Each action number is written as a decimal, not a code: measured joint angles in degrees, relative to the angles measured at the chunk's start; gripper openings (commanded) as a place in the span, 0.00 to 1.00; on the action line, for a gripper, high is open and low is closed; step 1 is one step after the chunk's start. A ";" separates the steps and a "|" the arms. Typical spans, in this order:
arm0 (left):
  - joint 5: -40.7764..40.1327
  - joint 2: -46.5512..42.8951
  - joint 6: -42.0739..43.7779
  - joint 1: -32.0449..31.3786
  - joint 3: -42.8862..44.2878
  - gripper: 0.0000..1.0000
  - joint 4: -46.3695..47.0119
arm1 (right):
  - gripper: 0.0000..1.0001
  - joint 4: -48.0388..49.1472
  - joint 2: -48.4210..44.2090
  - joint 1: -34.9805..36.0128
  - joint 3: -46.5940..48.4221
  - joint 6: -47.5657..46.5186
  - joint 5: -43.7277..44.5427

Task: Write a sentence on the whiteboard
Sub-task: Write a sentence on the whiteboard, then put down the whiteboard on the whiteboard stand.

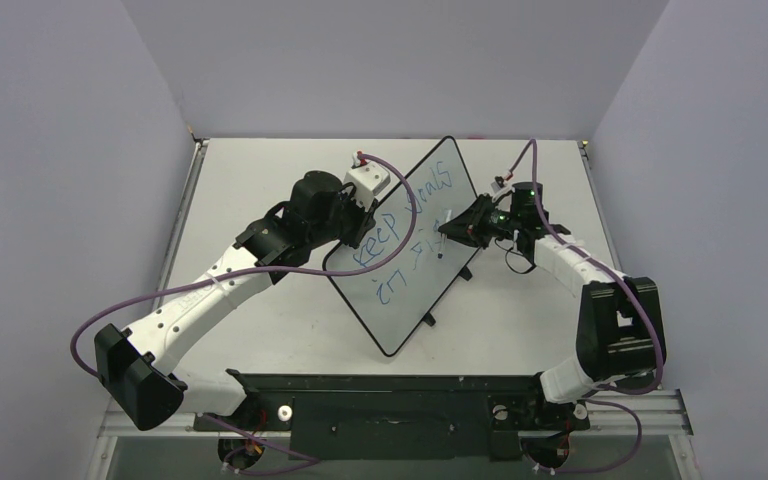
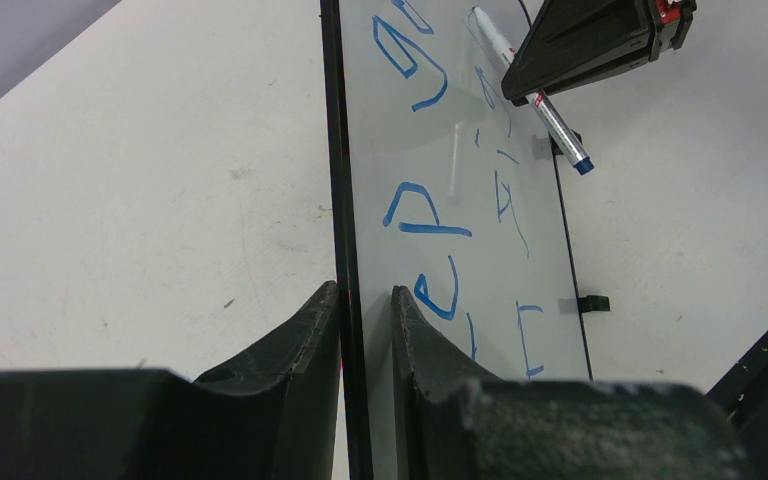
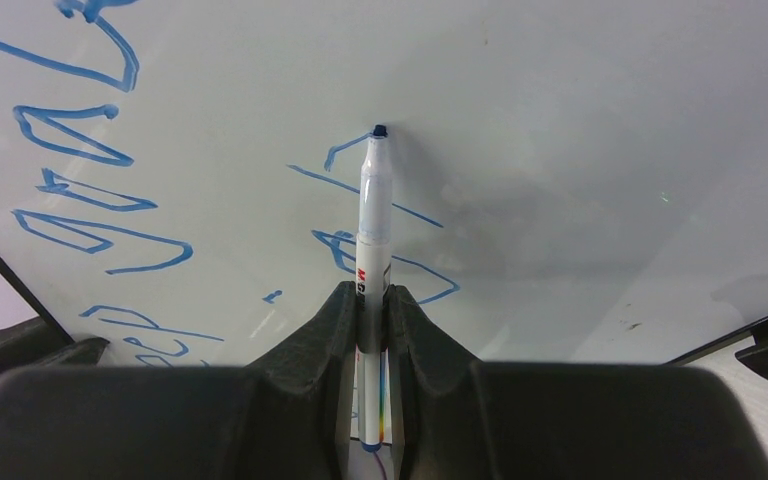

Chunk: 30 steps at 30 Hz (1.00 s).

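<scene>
The whiteboard (image 1: 430,280) stands tilted on its edge mid-table, black-rimmed. My left gripper (image 1: 352,232) is shut on its left edge; in the left wrist view the fingers (image 2: 312,340) clamp the rim of the board (image 2: 430,150). Blue lettering, the sentence (image 1: 400,225), runs in two lines across the board. My right gripper (image 1: 457,228) is shut on a white marker (image 3: 373,215), its blue tip touching the board (image 3: 580,120) at the end of a stroke. The marker also shows in the left wrist view (image 2: 535,95).
A white block (image 1: 367,183) with a purple cable sits behind the left wrist. Two black clip feet (image 1: 428,320) on the board's right edge rest on the table (image 1: 260,330). Grey walls enclose the table on three sides.
</scene>
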 measured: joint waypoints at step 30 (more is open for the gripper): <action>0.11 -0.44 0.02 -0.44 -0.04 0.00 0.04 | 0.00 2.10 -14.45 -3.04 -9.20 1.62 0.07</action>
